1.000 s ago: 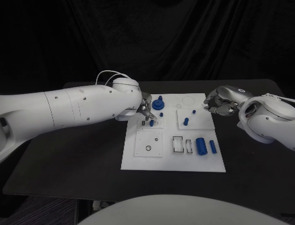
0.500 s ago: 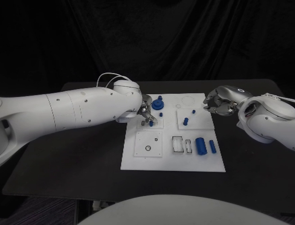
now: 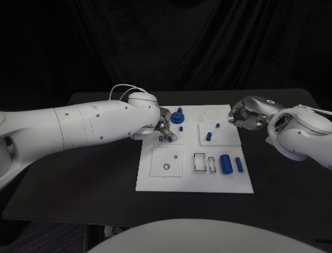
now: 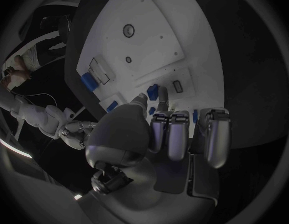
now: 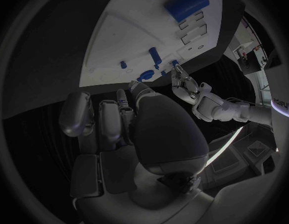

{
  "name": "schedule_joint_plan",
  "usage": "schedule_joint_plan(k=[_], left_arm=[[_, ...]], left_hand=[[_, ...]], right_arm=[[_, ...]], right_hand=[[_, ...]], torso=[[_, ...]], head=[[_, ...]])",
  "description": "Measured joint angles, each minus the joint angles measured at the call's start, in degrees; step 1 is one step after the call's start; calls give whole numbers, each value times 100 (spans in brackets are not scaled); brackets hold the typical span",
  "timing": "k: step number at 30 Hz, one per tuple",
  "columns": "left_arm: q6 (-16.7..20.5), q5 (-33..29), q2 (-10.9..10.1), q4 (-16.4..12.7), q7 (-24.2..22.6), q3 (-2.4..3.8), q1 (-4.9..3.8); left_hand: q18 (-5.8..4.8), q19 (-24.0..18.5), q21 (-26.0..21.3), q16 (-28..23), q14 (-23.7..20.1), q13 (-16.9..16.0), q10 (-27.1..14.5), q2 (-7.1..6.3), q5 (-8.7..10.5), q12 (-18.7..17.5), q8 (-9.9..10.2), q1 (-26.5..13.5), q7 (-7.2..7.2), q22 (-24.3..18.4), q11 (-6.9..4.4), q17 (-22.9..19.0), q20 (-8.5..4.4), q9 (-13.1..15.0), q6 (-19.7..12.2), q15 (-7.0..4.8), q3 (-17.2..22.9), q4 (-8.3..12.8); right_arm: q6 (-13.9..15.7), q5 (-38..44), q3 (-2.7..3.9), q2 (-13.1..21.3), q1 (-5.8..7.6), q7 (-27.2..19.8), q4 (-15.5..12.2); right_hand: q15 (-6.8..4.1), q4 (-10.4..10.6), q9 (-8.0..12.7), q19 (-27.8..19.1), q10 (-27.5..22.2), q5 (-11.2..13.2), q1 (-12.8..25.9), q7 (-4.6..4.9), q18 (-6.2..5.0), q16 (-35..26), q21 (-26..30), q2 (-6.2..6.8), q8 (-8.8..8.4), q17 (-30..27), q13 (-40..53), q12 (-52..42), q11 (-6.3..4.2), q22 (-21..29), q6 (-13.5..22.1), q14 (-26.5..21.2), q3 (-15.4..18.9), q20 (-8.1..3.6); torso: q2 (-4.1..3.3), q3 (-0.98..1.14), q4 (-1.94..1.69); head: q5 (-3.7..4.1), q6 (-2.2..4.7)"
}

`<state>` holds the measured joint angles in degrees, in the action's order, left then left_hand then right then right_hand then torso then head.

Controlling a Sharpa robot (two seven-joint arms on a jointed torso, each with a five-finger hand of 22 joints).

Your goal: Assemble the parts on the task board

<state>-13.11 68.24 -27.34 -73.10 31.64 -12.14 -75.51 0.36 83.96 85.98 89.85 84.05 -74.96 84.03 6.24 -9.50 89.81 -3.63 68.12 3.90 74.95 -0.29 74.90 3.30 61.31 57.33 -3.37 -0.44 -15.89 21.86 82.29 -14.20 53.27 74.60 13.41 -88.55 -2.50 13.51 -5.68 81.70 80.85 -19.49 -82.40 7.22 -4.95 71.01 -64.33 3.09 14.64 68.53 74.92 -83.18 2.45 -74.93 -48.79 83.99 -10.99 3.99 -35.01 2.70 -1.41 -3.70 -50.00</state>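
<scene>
The task board (image 3: 195, 182) lies flat at the middle of the black tabletop (image 3: 97, 174), a white plate cut with small recessed panels and slots. The blue parts are spread over it: a knobbed piece (image 3: 178, 116) stands near the 12 o'clock end, short pegs (image 3: 209, 136) stand upright in the panel toward 2 o'clock, and a large cylinder (image 3: 226, 164) with a thinner pin (image 3: 240, 165) just beside it lies toward 4 o'clock.

The left robot hand (image 3: 164, 128) is down over the panel at about 10 o'clock, its fingertips (image 4: 152, 91) pinching a small blue peg (image 3: 171, 138) that touches or nearly touches the board. The right robot hand (image 3: 244, 117) hovers off the board's 2 o'clock edge, fingers curled in; it holds nothing.

These parts look like rigid moulded plastic: light, stiff, smooth and probably a little slippery, not fragile. The small peg is best pinched by its upper end between two fingertips, kept upright so its lower end can find the hole; a tilted hold would likely jam it. The large cylinder should take a wider hold across its middle, as it could roll if nudged.
</scene>
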Motion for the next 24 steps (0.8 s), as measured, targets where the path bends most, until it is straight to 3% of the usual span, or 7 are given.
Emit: schedule_joint_plan(k=[4,24], left_arm=[[0,0,11,15,0,0,9],[-8,3,49,75,13,0,93]], left_hand=[[0,0,0,0,0,0,0,0,-37,0,0,0,0,0,0,0,0,-9,0,0,0,0],[0,0,-21,0,0,0,0,-16,-878,0,-56,58,-52,-1,0,4,0,-107,93,0,272,48]], right_arm=[[0,0,0,0,0,0,0],[6,-10,2,-14,0,-17,4]], right_hand=[[0,0,0,0,0,0,0,0,0,0,21,0,0,0,0,0,0,0,0,0,0,0],[0,0,-1,0,0,0,0,1,0,0,21,0,0,0,-1,0,0,2,-42,0,-33,0]], torso=[[-1,1,0],[1,0,0]], head=[[1,0],[28,0]])
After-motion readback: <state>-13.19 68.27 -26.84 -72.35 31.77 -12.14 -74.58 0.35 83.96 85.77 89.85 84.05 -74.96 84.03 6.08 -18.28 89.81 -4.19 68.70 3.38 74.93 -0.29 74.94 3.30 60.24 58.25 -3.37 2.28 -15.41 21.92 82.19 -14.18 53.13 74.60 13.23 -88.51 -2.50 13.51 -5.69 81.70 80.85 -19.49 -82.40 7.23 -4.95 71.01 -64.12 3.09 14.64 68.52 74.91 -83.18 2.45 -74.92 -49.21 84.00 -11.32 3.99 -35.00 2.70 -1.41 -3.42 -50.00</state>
